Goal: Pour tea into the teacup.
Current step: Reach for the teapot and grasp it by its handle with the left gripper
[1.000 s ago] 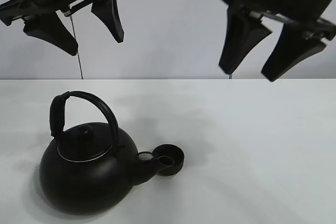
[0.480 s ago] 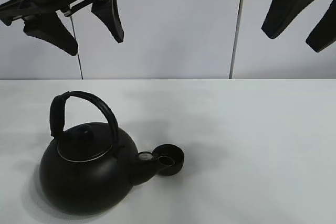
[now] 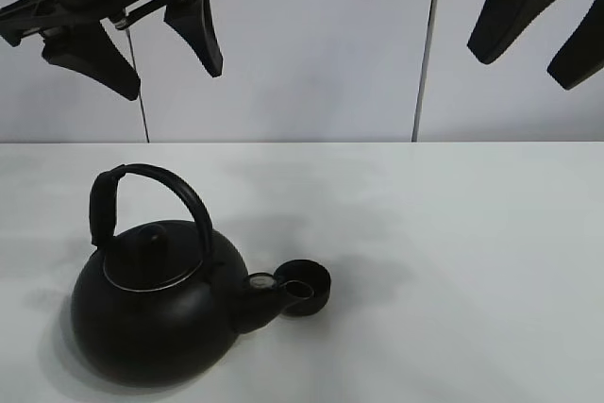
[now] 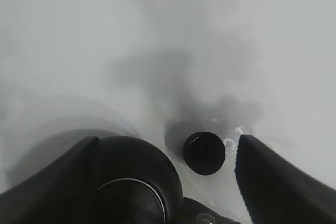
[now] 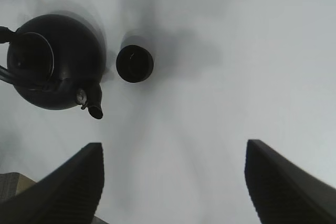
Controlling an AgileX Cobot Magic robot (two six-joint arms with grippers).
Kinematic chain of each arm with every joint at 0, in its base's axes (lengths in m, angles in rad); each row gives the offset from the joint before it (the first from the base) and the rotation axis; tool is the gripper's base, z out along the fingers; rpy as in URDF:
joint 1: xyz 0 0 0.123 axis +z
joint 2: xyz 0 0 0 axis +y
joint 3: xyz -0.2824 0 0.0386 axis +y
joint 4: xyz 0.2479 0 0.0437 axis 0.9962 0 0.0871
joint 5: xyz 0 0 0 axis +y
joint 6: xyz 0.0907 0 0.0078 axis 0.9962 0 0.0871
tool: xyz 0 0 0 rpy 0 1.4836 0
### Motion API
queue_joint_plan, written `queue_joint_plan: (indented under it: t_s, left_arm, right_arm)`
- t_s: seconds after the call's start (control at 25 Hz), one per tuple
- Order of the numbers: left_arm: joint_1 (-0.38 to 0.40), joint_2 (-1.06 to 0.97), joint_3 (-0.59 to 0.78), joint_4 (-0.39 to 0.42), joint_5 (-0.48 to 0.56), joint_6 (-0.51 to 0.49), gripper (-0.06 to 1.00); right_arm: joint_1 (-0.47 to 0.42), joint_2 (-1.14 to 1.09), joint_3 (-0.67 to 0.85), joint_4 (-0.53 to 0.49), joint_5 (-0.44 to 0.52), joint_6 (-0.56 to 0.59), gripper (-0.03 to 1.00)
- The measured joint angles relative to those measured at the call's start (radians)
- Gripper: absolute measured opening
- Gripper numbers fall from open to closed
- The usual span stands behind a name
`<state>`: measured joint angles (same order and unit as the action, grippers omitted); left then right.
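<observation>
A big round black kettle [image 3: 151,313] with an arched handle stands on the white table at the front left. A small matte-black teacup [image 3: 306,287] stands just behind the tip of its spout. The kettle [image 5: 52,61] and teacup [image 5: 135,63] show side by side in the right wrist view, and the teacup [image 4: 204,152] shows in the left wrist view next to the kettle [image 4: 134,182]. My left gripper [image 3: 146,49] hangs open and empty high above the kettle. My right gripper [image 3: 540,16] is open and empty, high at the upper right.
The white table [image 3: 453,261] runs across the whole view. A white wall with a thin vertical pole [image 3: 427,44] stands behind it.
My right gripper has risen and moved right, away from the table's middle. The left gripper, kettle and teacup have stayed in place.
</observation>
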<state>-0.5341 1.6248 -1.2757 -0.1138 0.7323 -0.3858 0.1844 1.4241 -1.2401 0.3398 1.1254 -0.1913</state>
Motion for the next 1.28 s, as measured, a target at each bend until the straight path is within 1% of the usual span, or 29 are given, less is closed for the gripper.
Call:
queue_joint_plan:
  t_s: [0.8,0.92,1.2,1.28]
  left_arm:
    - [0.0,0.0,0.0,0.0,-0.001,0.0,0.52]
    - [0.0,0.0,0.0,0.0,-0.023,0.0,0.52]
    - [0.0,0.0,0.0,0.0,-0.112,0.0,0.52]
    - [0.0,0.0,0.0,0.0,-0.121,0.0,0.52]
  right_arm:
    - [0.0,0.0,0.0,0.005,-0.003,0.009,0.52]
    - [0.0,0.0,0.0,0.005,-0.003,0.009,0.52]
    - [0.0,0.0,0.0,0.008,-0.003,0.009,0.52]
    - [0.0,0.0,0.0,0.008,-0.003,0.009,0.52]
